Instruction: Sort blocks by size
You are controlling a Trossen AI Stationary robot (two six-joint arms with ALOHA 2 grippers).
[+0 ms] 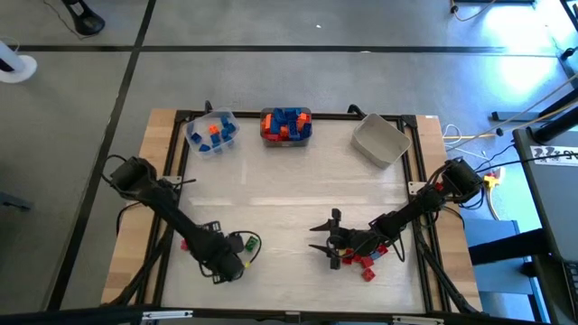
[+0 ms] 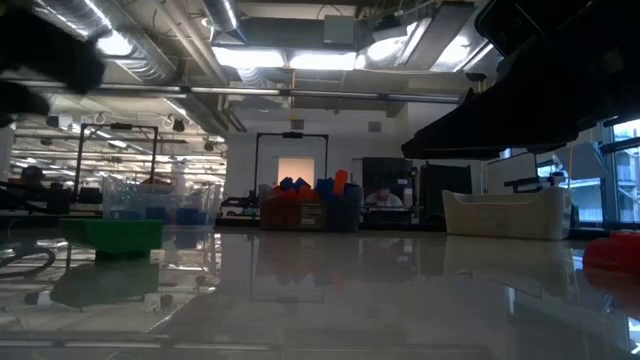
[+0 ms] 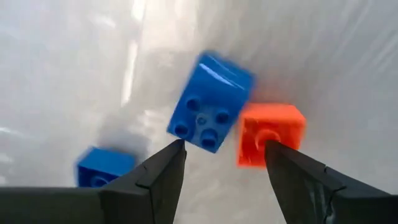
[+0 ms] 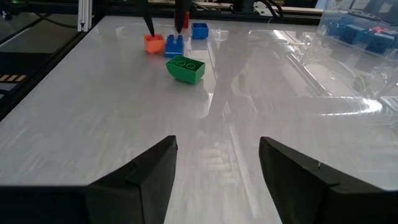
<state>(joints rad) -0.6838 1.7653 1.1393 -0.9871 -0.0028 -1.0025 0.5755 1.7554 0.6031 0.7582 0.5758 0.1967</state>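
Observation:
My left gripper [image 3: 225, 149] is open and points down at the near left of the table [image 1: 224, 264]. Just under its tips lie a blue brick [image 3: 211, 102] and an orange brick [image 3: 271, 133], with a second blue brick [image 3: 102, 168] beside them. They also show in the right wrist view: blue [image 4: 174, 45], orange [image 4: 152, 42]. A green brick [image 1: 249, 242] lies next to them. My right gripper [image 1: 323, 233] is open and empty, low over the table's near middle. Several red bricks [image 1: 358, 262] lie by its wrist.
Three bins stand along the far edge: a clear one [image 1: 212, 133] with a few blue and orange bricks, a fuller one [image 1: 286, 125], and an empty grey one [image 1: 379, 140]. A red brick [image 1: 185, 244] lies by the left arm. Bare tabletop [image 1: 289, 190] lies between the arms and the bins.

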